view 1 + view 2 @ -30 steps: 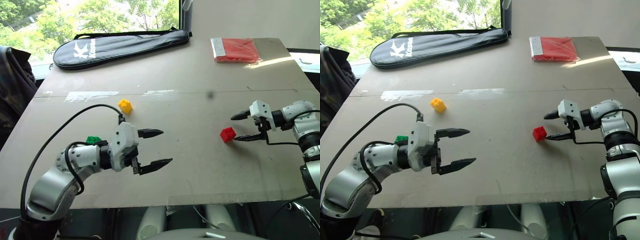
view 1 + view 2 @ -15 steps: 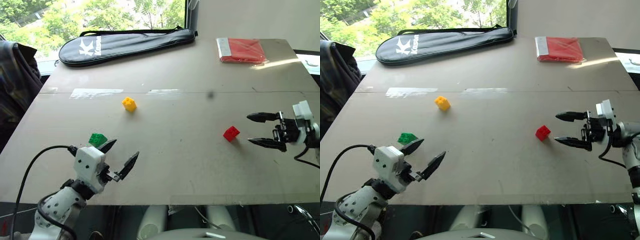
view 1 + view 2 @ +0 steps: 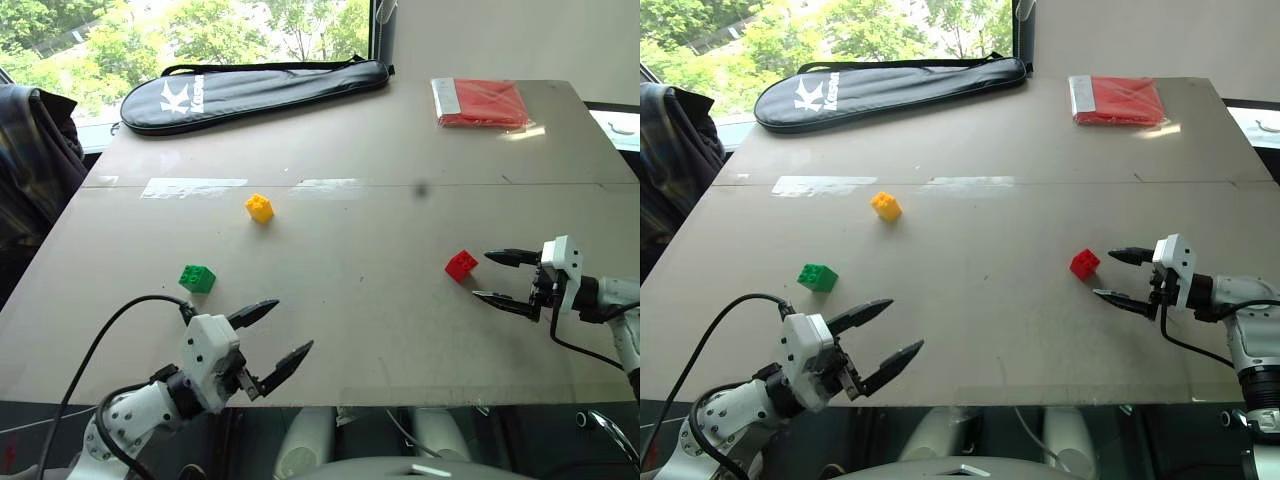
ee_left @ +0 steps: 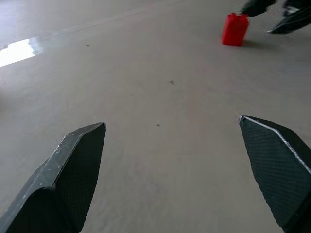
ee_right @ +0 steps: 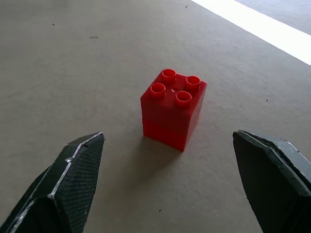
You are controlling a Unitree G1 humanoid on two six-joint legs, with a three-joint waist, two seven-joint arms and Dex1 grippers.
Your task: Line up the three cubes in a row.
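Observation:
Three cubes lie apart on the grey table (image 3: pixel 350 330). The yellow cube (image 3: pixel 259 207) is left of centre towards the back, and the green cube (image 3: pixel 197 278) lies nearer and further left. The red cube (image 3: pixel 461 265) stands upright on the right. My left gripper (image 3: pixel 286 326) hovers open and empty at the table's near edge, below and right of the green cube. Just right of the red cube, my right gripper (image 3: pixel 483 276) is open and points at it without touching. The right wrist view has the red cube (image 5: pixel 173 108) ahead, centred between the spread fingers.
A black racket bag (image 3: pixel 250 85) lies along the far left edge. A flat red packet (image 3: pixel 482 100) sits at the far right. Pale tape strips (image 3: pixel 195 187) cross the table behind the yellow cube. A dark garment (image 3: pixel 30 150) hangs off the left side.
My left gripper has drawn back to the near edge, uncovering the green cube. The right gripper pulled back a little and rolled, staying open beside the red cube. No cube has moved.

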